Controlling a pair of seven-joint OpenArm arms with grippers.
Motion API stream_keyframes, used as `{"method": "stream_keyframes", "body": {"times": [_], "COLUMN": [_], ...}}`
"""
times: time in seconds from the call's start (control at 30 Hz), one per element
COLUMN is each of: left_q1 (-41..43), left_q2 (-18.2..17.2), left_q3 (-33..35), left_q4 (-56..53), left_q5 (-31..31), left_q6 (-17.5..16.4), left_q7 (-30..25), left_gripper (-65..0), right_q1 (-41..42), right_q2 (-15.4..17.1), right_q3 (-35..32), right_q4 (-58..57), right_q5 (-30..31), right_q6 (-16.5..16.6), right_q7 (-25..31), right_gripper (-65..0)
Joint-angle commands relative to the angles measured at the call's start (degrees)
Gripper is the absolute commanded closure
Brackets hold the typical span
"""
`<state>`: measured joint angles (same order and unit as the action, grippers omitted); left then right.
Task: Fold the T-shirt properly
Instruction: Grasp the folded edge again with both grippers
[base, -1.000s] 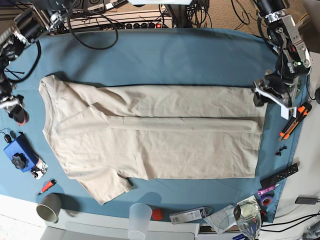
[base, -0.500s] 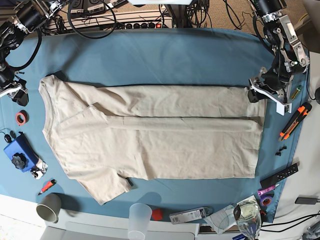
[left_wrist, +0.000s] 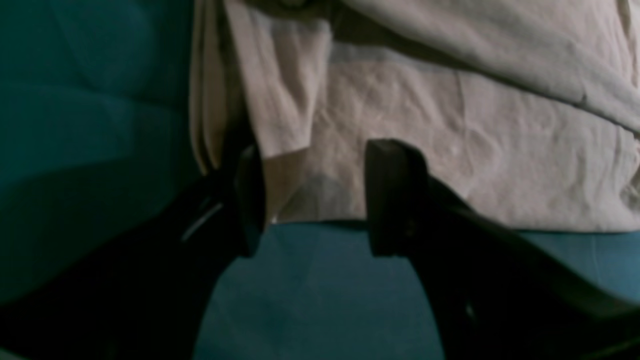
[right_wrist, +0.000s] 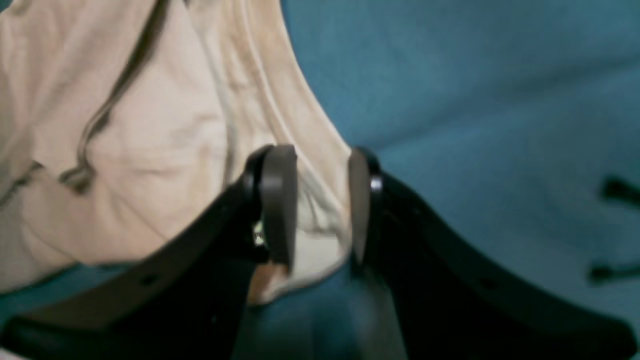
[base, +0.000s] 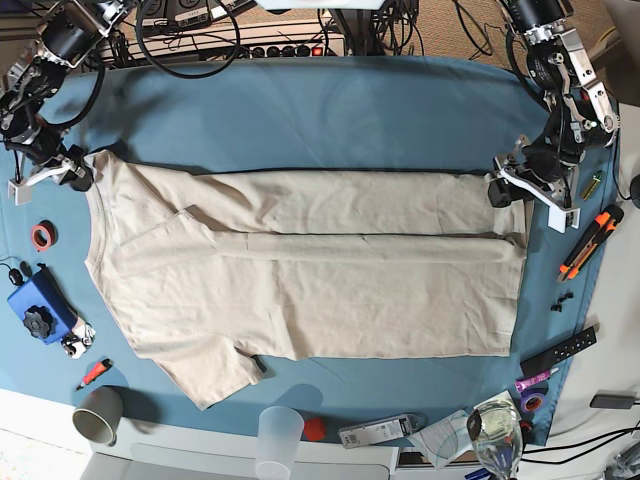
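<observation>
The T-shirt (base: 300, 270) is likely soft, light and floppy, so it would sag if lifted from one spot. It is best held at two far corners together.

At the left of the base view, the right gripper (base: 72, 172) is set at the shoulder corner by the collar. Its jaws are parted, with the cloth edge (right_wrist: 315, 220) between them, not yet squeezed.

The shirt is plain cream and is spread flat on the blue cloth (base: 330, 110), with its far side already folded in.

At the right, the left gripper (base: 503, 190) is released too, astride the hem corner (left_wrist: 280, 170).
</observation>
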<state>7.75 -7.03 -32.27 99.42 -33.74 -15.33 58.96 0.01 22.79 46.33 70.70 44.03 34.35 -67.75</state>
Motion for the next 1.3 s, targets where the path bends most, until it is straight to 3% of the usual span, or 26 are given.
{"method": "stream_keyframes", "body": {"times": [0.0, 0.13, 0.37, 0.63, 0.67, 0.73, 0.8, 0.87, 0.97, 1.27], "left_q1": [-0.6, -0.6, -0.6, -0.6, -0.6, -0.6, -0.6, -0.6, -0.6, -0.6], "left_q2": [-0.6, -0.6, -0.6, -0.6, -0.6, -0.6, -0.6, -0.6, -0.6, -0.6], "left_q3": [-0.1, -0.1, -0.1, -0.1, -0.1, -0.1, -0.1, -0.1, -0.1, -0.1], "left_q4": [1.2, 1.2, 1.1, 0.9, 0.9, 0.9, 0.9, 0.9, 0.6, -0.2], "left_q5": [-1.0, -1.0, -0.8, -0.8, -0.8, -0.8, -0.8, -0.7, -0.6, -0.6], "left_q6": [-0.4, -0.4, -0.5, -0.4, -0.4, -0.4, -0.4, -0.4, -0.4, -1.3], "left_q7": [-0.9, -1.5, -1.5, -2.5, -2.5, -2.5, -2.4, -2.4, -2.4, -3.5], "left_gripper": [-31.4, -31.4, -31.4, -31.3, -31.3, -31.2, -27.5, -18.8, 0.0, 0.0], "right_q1": [0.6, 0.7, 0.8, 0.8, 0.8, 0.8, 0.8, 0.8, 0.8, 0.8], "right_q2": [1.2, -0.6, -5.8, -6.0, -5.9, -5.9, -5.9, -5.9, -5.9, -5.9], "right_q3": [0.1, 0.0, -0.3, -0.3, -0.3, -0.3, -0.3, -0.3, -0.3, -0.3], "right_q4": [0.5, 0.4, 0.4, 0.4, 0.4, 0.4, 0.4, 0.4, 0.4, 0.5], "right_q5": [0.9, 0.8, -5.1, -5.1, -5.1, -5.1, -5.1, -6.4, -9.1, -8.9], "right_q6": [0.3, 0.3, 0.4, 0.4, 0.4, 0.4, 0.4, 0.3, 0.3, 0.3], "right_q7": [0.7, 2.2, 2.9, 2.1, 1.9, 1.6, 1.4, 0.9, 1.0, 1.9], "right_gripper": [-18.7, -18.7, -18.7, -18.4, -17.9, -9.0, 0.0, 0.0, 0.0, 0.0]}}
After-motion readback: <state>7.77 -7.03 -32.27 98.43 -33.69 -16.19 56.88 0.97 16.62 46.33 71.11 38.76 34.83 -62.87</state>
